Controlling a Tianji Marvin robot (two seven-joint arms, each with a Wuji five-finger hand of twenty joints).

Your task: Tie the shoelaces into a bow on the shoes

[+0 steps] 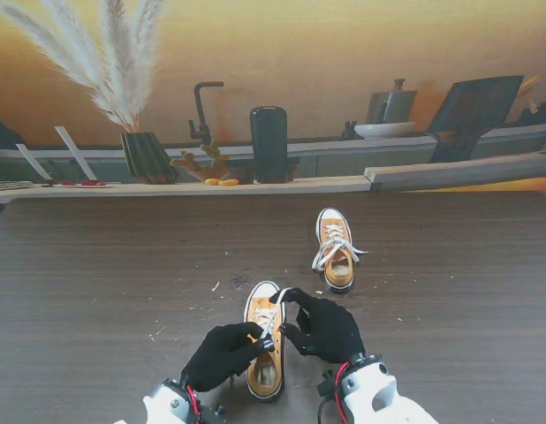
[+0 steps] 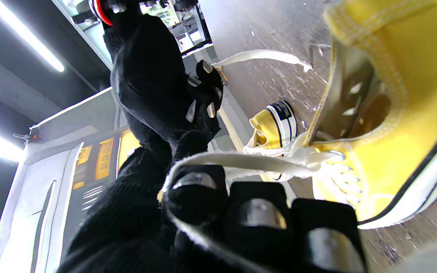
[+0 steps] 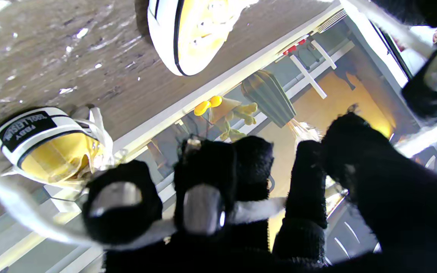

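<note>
Near shoe (image 1: 266,340), yellow with white toe cap and sole, lying on the dark wood-grain table (image 1: 96,265) close to me, toe pointing away, right between the two gloved hands. White shoelace (image 2: 241,161) drawn out from its eyelets and stretched across the curled fingers (image 2: 194,193) of the left hand (image 1: 225,352), pinched there; left hand resting against the shoe's left side and over its lacing. Right hand (image 1: 323,327) just beside the shoe on its right, fingers closing, with another strand of lace (image 3: 256,210) running through them in the right wrist view, and a strand showing at its fingertips near the toe cap in the stand's view. Both hands nearly touching each other above the tongue. Second shoe (image 1: 335,249) farther from me and to the right, well apart from both hands, toe also pointing away, laces lying loose across its top and spilling to the sides. Small pale crumbs scattered on the table around the near shoe. Beyond the far edge, a ledge with a dark ribbed vase (image 1: 147,156) holding pampas grass.
</note>
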